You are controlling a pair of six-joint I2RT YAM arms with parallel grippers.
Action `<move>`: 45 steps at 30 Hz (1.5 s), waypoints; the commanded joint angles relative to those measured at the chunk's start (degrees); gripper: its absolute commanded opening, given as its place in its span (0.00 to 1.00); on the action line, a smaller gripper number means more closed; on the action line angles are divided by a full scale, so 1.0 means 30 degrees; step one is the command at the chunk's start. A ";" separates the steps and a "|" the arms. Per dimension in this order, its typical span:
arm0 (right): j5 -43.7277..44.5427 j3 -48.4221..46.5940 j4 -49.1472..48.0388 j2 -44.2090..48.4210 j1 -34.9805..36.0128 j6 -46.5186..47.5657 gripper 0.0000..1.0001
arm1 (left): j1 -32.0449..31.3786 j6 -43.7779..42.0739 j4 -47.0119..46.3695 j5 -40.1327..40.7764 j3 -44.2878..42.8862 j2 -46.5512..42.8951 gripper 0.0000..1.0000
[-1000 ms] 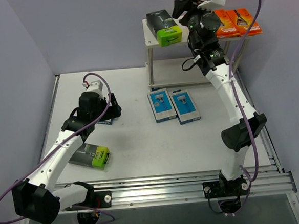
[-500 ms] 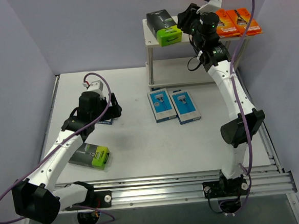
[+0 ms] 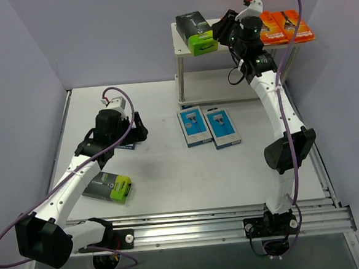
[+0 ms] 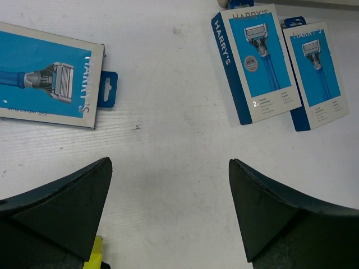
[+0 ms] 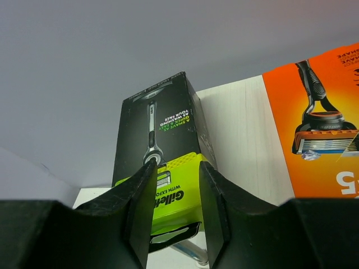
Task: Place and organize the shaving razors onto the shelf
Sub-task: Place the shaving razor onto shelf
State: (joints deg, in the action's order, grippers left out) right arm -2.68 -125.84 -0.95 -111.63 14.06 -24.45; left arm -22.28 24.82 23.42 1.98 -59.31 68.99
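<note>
left end effector point(image 4: 169, 162) wide apart over the bench point(image 4: 168, 84); right end effector point(image 5: 178, 165) narrowly apart, empty, at 3 o'clock of the black pack point(image 5: 157, 112).

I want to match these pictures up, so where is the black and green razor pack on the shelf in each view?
Top external: black and green pack at the upper middle, on the left end of the shelf top.
Left wrist: not in it.
Right wrist: centre, just beyond the right gripper.
Shared landmark: the orange pack to its right, top and right wrist.
</note>
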 commanded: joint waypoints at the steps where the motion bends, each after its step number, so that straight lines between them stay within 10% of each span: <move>1: -0.1099 -0.0797 -0.0269 -0.0405 -0.0059 -0.0463 0.32 | 0.0133 -0.0099 -0.0189 -0.0308 -0.0914 -0.0057 0.94; 45: -0.1217 0.1750 -0.1234 0.1614 0.0117 0.0473 0.31 | 0.0133 -0.0099 -0.0189 -0.0425 -0.0914 0.0059 0.94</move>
State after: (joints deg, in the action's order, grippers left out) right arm -6.31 -121.78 -1.80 -110.93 14.09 -23.99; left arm -22.28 24.82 23.42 1.23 -59.31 69.06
